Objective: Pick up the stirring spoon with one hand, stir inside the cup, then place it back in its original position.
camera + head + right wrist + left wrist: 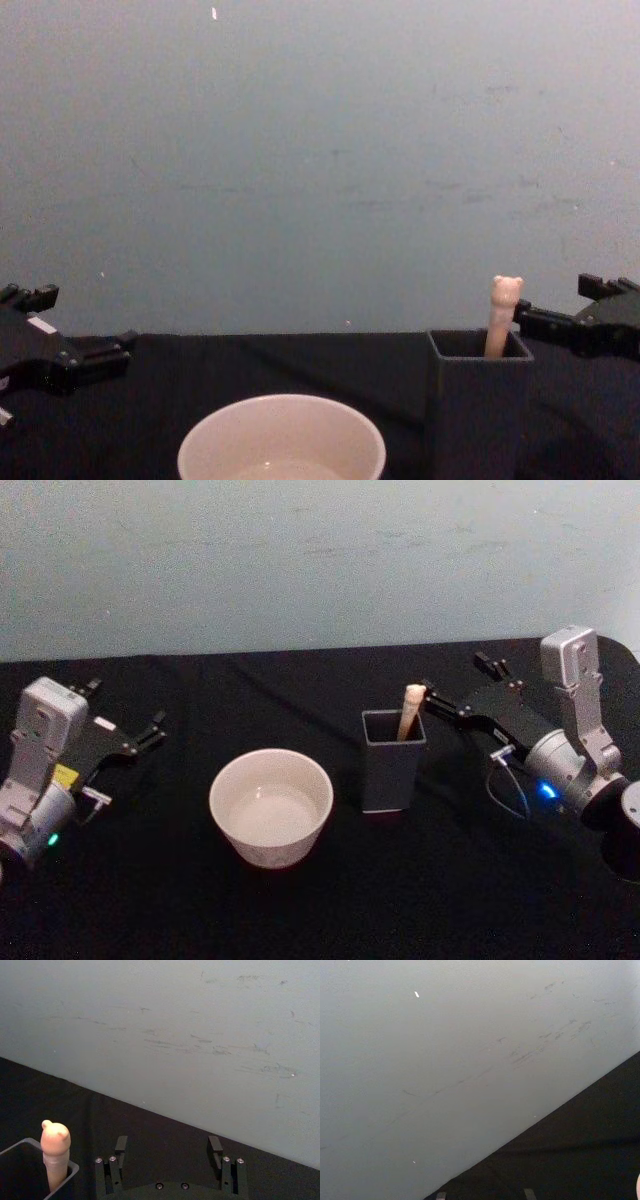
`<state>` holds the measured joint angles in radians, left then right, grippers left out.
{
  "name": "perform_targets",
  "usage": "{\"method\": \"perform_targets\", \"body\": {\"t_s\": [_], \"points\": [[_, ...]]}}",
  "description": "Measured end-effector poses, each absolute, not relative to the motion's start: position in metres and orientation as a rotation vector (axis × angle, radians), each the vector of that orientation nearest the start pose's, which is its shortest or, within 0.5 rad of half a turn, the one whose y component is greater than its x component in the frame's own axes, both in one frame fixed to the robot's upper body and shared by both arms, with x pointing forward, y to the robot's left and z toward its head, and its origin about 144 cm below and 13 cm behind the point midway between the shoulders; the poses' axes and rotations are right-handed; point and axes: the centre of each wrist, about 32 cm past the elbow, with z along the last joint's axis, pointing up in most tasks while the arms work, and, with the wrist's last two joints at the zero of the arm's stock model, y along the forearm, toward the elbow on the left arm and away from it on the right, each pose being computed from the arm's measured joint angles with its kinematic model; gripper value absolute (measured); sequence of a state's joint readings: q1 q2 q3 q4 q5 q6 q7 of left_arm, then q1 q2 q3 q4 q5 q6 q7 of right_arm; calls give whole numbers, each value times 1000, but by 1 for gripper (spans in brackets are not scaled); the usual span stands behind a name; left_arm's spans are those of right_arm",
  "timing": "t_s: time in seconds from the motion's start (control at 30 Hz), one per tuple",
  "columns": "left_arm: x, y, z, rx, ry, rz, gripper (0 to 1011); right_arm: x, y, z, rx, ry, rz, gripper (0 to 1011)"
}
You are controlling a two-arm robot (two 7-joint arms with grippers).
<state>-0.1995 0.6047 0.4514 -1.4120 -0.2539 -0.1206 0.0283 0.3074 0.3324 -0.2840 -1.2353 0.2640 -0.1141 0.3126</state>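
Right pincer (458,688): fingers spread wide, holding nothing, level with and just beside the stirring spoon (411,711), which stood untouched in its dark holder (392,765), cup (271,806) beyond; left pincer (125,718) open, idle; pick-up, stirring, return all outstanding.

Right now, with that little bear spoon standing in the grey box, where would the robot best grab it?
Probably the peach handle just under the bear head of the stirring spoon, the part standing clear of the dark grey holder. The open right end effector, already beside it, should come in sideways from the right, then lift straight up.
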Motion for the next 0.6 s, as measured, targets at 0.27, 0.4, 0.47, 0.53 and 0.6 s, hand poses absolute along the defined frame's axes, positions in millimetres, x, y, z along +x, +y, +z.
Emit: {"method": "perform_targets", "body": {"t_s": [0.27,0.4,0.47,0.53,0.6], "points": [[489,310,1140,304,-285,1248,1001,536,-278,1142,-97,-100,-1096,1002],[489,310,1140,304,-285,1248,1001,536,-278,1143,-95,-100,-1096,1002],[489,310,1140,304,-285,1248,1001,536,-278,1143,-94,-100,-1096,1002],[489,310,1140,304,-285,1248,1001,536,-278,1143,-94,-101,-1095,1000],[489,310,1140,305,-285,1248,1001,536,-278,1143,-93,-101,-1095,1002]]}}
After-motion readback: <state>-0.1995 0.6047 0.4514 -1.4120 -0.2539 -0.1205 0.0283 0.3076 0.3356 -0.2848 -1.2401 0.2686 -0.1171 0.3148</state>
